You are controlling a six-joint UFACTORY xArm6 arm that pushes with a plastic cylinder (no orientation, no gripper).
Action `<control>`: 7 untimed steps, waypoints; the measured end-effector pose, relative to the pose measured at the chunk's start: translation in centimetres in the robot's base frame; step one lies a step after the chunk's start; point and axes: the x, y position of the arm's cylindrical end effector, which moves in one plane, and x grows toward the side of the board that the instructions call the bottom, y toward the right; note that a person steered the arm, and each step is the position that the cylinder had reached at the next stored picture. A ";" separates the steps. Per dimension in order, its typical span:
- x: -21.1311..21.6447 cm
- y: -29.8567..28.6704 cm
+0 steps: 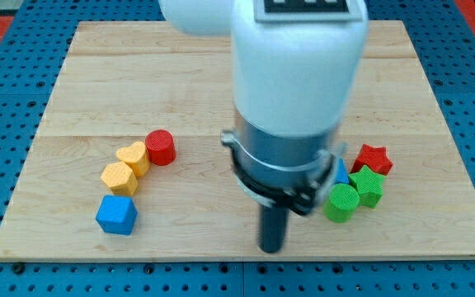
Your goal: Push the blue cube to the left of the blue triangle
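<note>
Blue cube lower left, one corner toward the tabletop bottom edge; bare wood rightward to my tip. No jaws, plain rod. Blue triangle mostly hidden at right.

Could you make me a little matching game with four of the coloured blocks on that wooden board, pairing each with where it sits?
Things:
1. blue cube
2. red cylinder
3. red star
4. green cylinder

Places:
A. topmost of the cluster at the view's right
B. lowest block of the cluster at the view's left
C. just right of my tip
D. right beside the yellow heart

Pairs: 1-B, 2-D, 3-A, 4-C
</note>
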 end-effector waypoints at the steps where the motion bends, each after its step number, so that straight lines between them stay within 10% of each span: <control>1: -1.0 5.4; 2: -4.0 4.0; 5: -1.4 -23.7; 6: -6.2 -22.2; 7: -6.2 -8.8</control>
